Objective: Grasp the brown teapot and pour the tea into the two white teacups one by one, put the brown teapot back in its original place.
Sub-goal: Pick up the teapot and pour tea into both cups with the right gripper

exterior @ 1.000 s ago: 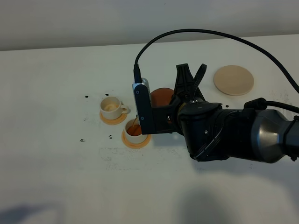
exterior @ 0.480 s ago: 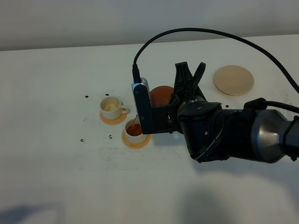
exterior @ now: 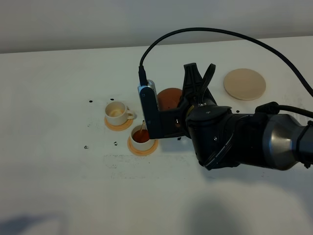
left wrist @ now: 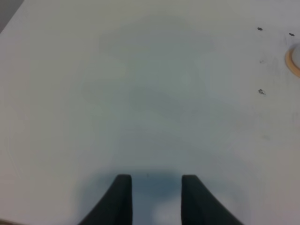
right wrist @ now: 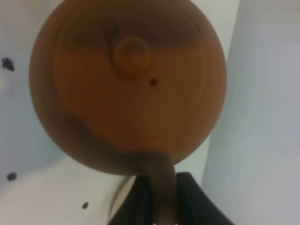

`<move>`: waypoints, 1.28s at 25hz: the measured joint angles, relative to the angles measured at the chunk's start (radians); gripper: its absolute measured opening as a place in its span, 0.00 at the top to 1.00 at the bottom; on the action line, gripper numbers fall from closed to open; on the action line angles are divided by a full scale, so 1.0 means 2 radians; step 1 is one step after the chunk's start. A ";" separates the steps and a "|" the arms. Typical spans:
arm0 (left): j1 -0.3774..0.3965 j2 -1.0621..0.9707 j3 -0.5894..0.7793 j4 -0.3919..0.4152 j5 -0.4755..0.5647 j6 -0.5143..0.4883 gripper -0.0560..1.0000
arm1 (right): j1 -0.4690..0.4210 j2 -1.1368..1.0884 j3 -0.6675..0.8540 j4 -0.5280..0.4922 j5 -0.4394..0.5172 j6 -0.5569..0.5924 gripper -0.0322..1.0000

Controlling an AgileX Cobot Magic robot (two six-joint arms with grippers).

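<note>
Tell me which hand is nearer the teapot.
Right. The right hand is shut on the handle of the teapot, holding it tipped over the filled cup. The left hand hangs open above bare table, with no teapot in its view.

A white worktop [exterior: 58, 186] is stretching across the whole scene, meeting a pale grey wall [exterior: 73, 24] at the far edge. Two round orange coasters are sitting left of centre, close together but apart: one coaster [exterior: 119, 129] is lying farther back and to the left, the other coaster [exterior: 137, 151] nearer and to the right. Small dark specks [exterior: 91, 102] are dotting the worktop around them. A faint scuffed outline [exterior: 128, 159] is showing just nearer than the coasters.
</note>
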 joint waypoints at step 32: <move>0.000 0.000 0.000 0.000 0.000 0.000 0.71 | 0.000 0.000 0.000 -0.017 0.009 0.000 0.88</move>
